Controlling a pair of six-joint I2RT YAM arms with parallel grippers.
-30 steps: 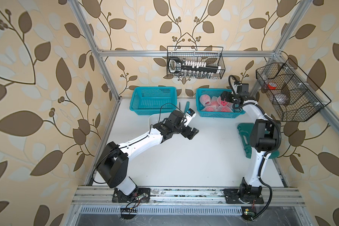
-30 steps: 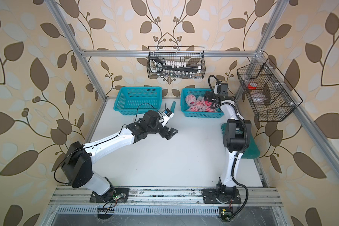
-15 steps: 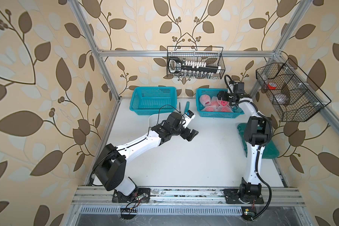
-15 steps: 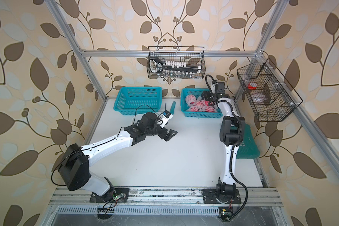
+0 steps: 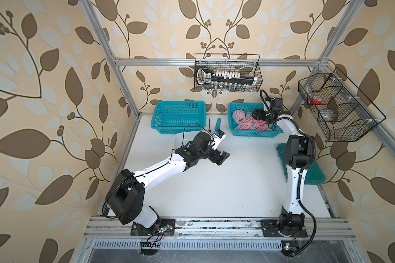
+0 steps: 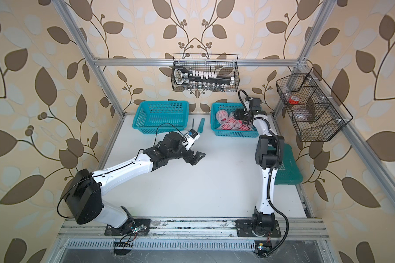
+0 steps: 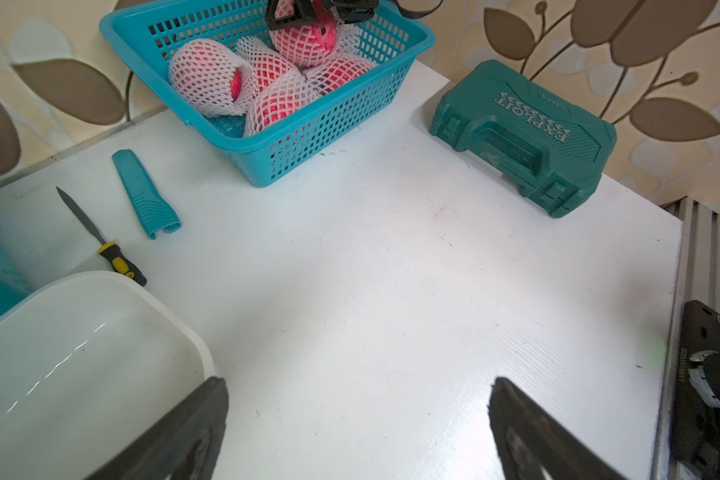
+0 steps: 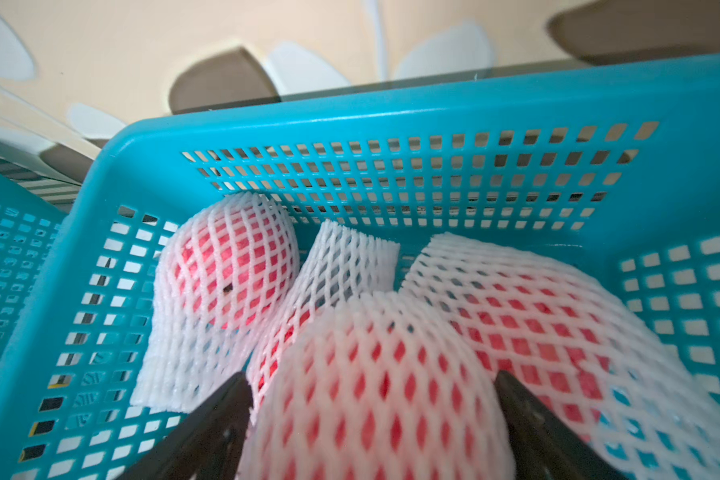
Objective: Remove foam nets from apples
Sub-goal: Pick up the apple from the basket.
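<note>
- My right pincer (image 8: 371,382) is down in the teal basket (image 5: 252,134), upper right of centre in both top views.
- Its jaws flank the topmost apple (image 8: 395,353), wrapped in its foam net (image 8: 350,320); I cannot tell whether they squeeze it.
- The other apples (image 8: 229,266), all netted, lie in the same basket.
- My left pincer (image 7: 358,386) hangs spread wide over the bare desk (image 7: 391,270), near the white tub (image 7: 80,353).

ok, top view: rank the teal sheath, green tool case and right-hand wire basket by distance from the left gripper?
From the left gripper:
1. teal sheath, just ahead, toward the back.
2. green tool case, over on the right side.
3. right-hand wire basket, hung up at the far right, farthest.
</note>
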